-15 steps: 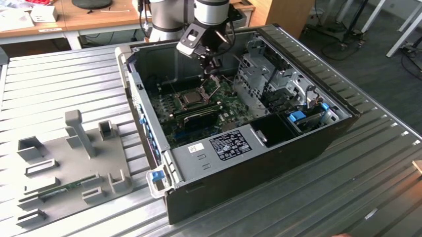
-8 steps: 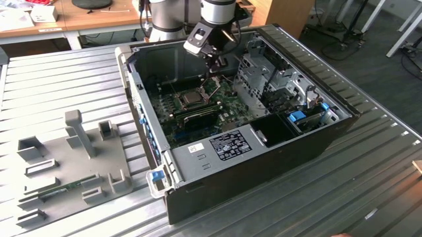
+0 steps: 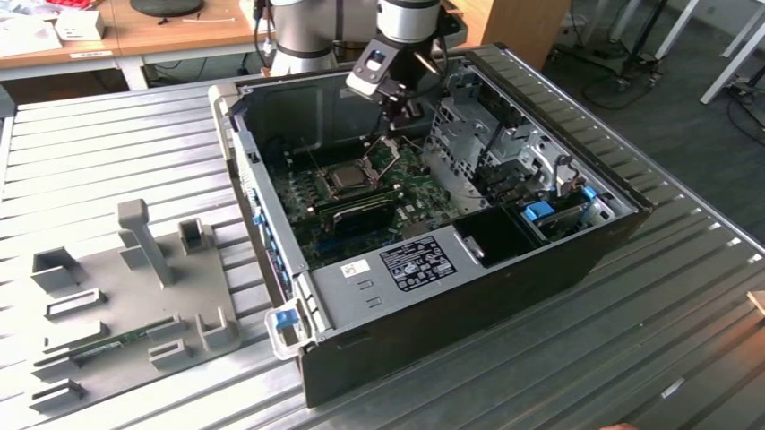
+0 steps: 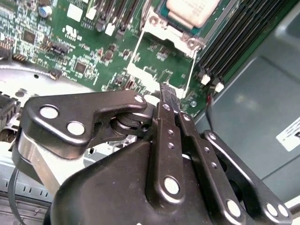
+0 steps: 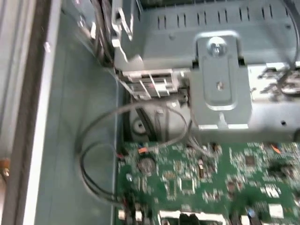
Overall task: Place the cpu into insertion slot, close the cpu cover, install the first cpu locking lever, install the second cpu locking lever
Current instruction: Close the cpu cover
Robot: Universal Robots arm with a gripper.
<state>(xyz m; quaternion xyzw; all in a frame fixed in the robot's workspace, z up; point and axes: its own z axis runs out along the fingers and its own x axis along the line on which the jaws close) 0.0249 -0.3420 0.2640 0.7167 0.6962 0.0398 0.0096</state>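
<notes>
Inside the computer case point(image 3: 395, 358), the gripper point(image 4: 167, 90), fingers together, sits at the raised cpu cover point(image 4: 140, 75); closing it likely needs gentle pushing.

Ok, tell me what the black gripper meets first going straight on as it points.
The thin silver cpu cover frame, hinged open just ahead of the gripper; the green circuit board lies beyond. Depth is unclear: they may already touch.

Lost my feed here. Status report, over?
Gripper shut, tip at raised cpu cover edge. Cpu seated in insertion slot. No obstruction seen.
</notes>
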